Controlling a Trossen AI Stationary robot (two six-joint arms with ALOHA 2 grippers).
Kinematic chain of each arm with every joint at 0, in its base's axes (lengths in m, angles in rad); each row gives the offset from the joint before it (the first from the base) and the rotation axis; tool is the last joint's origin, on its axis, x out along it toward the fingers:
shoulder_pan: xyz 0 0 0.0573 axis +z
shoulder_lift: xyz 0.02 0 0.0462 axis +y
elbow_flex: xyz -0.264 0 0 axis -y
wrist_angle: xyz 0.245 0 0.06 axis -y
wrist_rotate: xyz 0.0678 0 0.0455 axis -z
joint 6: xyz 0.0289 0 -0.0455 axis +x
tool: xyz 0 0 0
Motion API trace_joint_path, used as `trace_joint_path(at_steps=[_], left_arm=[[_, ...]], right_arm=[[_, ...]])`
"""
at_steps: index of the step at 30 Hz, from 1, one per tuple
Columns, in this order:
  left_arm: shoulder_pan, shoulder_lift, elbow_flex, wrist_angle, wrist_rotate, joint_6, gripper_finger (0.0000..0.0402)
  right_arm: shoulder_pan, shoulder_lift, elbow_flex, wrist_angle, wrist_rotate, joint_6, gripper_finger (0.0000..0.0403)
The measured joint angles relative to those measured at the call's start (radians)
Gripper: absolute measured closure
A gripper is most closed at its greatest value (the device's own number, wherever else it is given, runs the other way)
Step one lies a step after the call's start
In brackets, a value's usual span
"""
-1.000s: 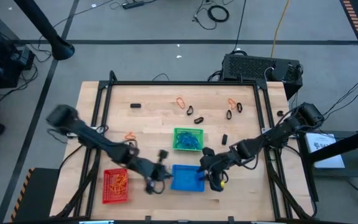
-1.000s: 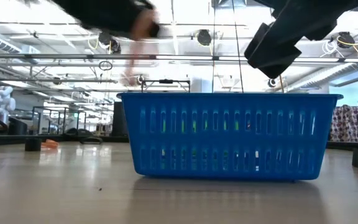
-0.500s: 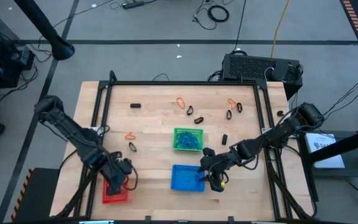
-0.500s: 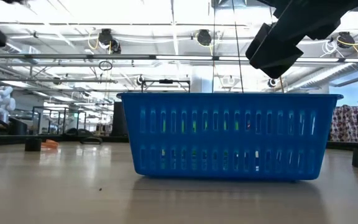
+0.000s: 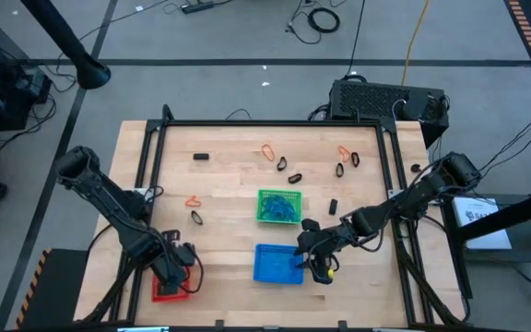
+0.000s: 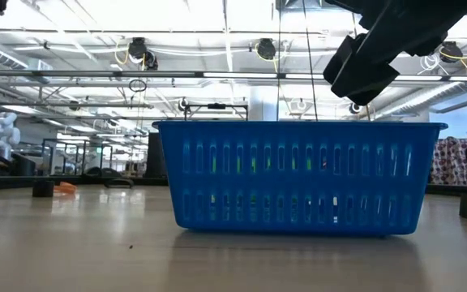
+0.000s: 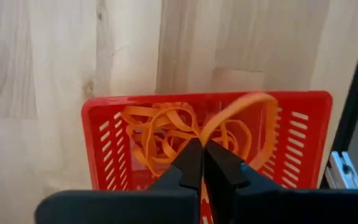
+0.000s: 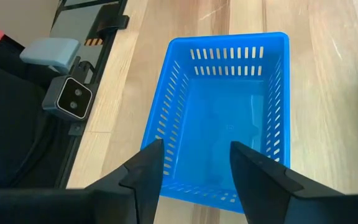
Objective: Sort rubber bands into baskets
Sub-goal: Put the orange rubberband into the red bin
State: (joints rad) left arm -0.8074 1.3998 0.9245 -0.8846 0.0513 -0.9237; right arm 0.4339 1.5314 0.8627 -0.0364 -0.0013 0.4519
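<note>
Red basket (image 5: 161,287) at the left of the surface (image 5: 229,184), with the left gripper (image 7: 202,151) poised directly above it, jaws clenched on an orange band (image 7: 241,115) whose loop arches over the tangle of orange bands (image 7: 160,134) already inside. To finish this step well, you should lower the loop within the basket walls before you release, since a springy band let go from height is likely to bounce over the low rim; open the jaws fully and lift straight up so the band does not cling and ride out with them.

Loose bands still lie on the surface behind the baskets: an orange one (image 5: 192,201) and a black one (image 5: 197,218) on the left, then a scatter of orange and black ones (image 5: 281,162) toward the far edge, and more near the far right (image 5: 347,161).

Green basket (image 5: 279,207) at centre, holding a heap of blue bands (image 5: 277,212).

Blue basket (image 8: 225,118) nearer the front, which the right wrist view shows to be empty, its mesh floor bare. The right gripper (image 8: 194,163) hangs just over this basket's right end, jaws released and nothing between them; you may leave that arm waiting until the left has let go.
</note>
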Motion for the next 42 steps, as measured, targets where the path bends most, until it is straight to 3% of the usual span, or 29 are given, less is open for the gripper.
trace_joint_path(at_steps=[10,16,22,27,32,35,38,42], left_arm=[[0.008,0.001,0.000,-0.128,0.017,-0.119,0.0379],[0.008,0.001,0.000,-0.132,0.046,-0.178,0.0321],[0.027,0.001,0.000,-0.122,0.090,-0.163,0.0266],[0.070,0.001,0.000,-0.117,0.207,-0.170,0.0260],[0.104,-0.003,0.042,-0.122,0.213,-0.081,0.0262],[0.135,-0.024,0.084,-0.134,0.124,0.028,0.0263],[0.192,-0.054,0.106,-0.171,-0.086,0.168,0.0263],[0.358,-0.064,0.080,-0.277,-0.137,0.310,0.0263]], right_arm=[[0.000,0.000,0.000,0.000,0.000,0.000,0.0227],[0.000,0.000,0.000,-0.002,0.000,0.000,0.0227],[-0.004,0.000,0.000,-0.009,0.000,-0.036,0.0227],[-0.030,0.000,0.000,-0.011,0.000,-0.049,0.0227],[-0.055,-0.004,0.000,-0.054,0.000,-0.051,0.0227],[-0.068,-0.028,0.000,-0.125,-0.006,-0.051,0.0227],[-0.082,-0.068,0.000,-0.191,0.000,-0.067,0.0227],[-0.098,-0.128,0.000,-0.238,0.004,-0.082,0.0227]])
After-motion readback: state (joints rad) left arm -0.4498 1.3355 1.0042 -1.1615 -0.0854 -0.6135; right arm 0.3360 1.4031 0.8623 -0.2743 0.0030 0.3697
